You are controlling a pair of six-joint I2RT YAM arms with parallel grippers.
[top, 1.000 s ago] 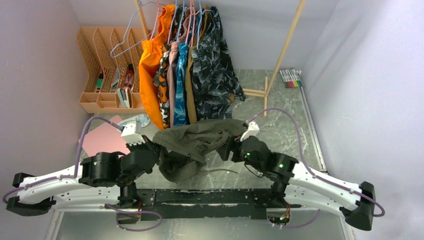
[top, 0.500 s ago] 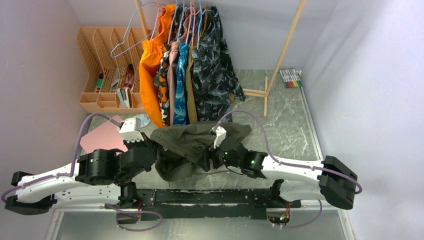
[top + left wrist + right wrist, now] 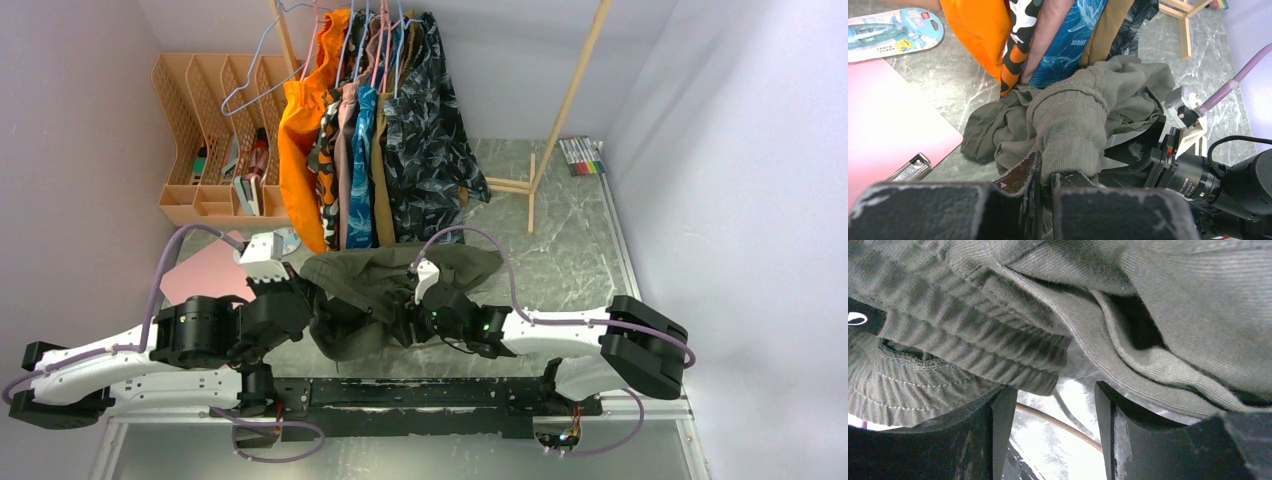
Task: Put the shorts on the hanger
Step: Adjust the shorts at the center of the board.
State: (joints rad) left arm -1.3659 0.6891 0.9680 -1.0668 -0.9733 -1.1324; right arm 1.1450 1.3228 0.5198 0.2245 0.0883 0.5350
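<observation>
Left gripper [image 3: 1045,172]: I see its fingers clenched on a thick ribbed roll of the shorts [image 3: 1073,115], which rises straight out of the jaws. Right gripper [image 3: 1053,405]: its fingers stand apart, and I see bare tabletop in the gap. A ribbed fold of the shorts lies just beyond the tips, not yet pinched.

In the top view the shorts [image 3: 390,270] sit bunched at lower centre, long axis running left to right, between the left gripper [image 3: 310,300] and the right gripper [image 3: 405,325].

The hanger [image 3: 245,65] hangs on the rack at upper left, well apart from the shorts. I judge the left arm nearer to it, so the carry runs up and left.
</observation>
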